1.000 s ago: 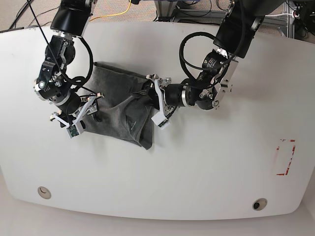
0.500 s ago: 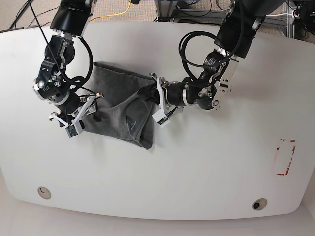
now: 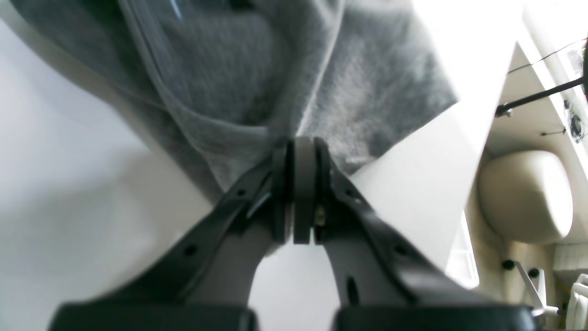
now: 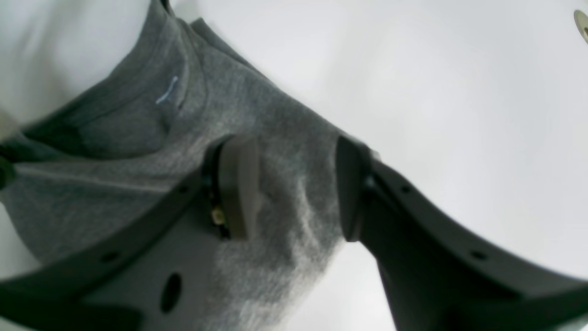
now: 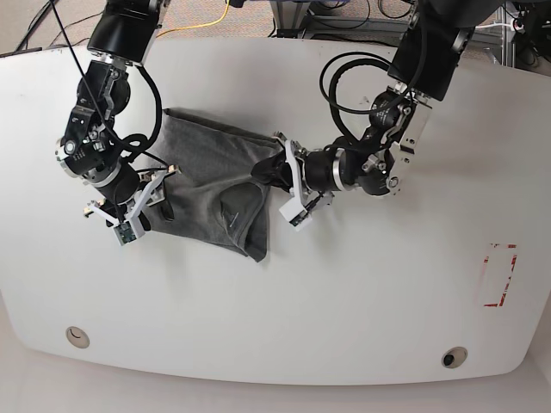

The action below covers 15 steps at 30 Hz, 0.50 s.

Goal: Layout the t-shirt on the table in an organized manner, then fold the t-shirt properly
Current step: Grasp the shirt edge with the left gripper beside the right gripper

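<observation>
The table (image 5: 362,284) is a broad, glossy white top with rounded corners, filling most of the base view. Two round holes sit near its front edge, one at the left (image 5: 77,335) and one at the right (image 5: 454,356). A red dashed rectangle mark (image 5: 498,275) lies close to the right edge. Left of centre and toward the far side, the t-shirt (image 5: 211,189) lies bunched and wrinkled on the white surface, heather grey, with its neckline showing and its right-hand part gathered into folds. The rest of the tabletop carries nothing else that can be made out.
</observation>
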Each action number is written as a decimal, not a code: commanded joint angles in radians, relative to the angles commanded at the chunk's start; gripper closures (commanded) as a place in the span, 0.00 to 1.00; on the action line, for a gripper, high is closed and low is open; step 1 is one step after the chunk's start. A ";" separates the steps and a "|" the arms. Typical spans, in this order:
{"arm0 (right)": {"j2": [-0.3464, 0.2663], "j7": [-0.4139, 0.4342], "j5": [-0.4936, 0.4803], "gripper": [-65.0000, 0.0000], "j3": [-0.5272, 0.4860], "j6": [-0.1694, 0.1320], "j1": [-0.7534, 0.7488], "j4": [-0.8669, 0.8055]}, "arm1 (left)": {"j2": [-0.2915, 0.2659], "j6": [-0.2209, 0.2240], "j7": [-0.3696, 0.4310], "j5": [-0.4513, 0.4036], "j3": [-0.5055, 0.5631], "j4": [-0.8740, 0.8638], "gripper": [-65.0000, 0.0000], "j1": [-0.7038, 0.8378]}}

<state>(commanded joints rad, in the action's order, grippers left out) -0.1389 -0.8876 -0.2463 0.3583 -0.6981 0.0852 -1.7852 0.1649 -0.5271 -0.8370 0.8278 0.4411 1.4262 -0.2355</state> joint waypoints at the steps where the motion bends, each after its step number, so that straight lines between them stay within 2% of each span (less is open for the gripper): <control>1: 0.000 0.000 0.000 0.67 0.000 0.000 0.000 0.000 | 0.009 0.000 0.000 0.014 0.000 0.000 1.00 0.000; 9: 0.026 0.003 0.000 0.70 -0.049 0.000 -0.002 0.048 | 0.057 0.002 0.002 0.058 0.000 -0.008 1.00 0.003; 15: 0.031 0.035 0.000 0.81 -0.058 0.000 0.002 0.112 | 0.063 0.002 0.002 0.057 0.000 -0.008 1.00 0.005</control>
<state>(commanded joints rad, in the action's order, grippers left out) -0.1082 -0.8523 -0.2463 0.3000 -0.6981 0.0867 -1.6732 0.2279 -0.5255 -0.8355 0.8846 0.4411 1.4185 -0.2309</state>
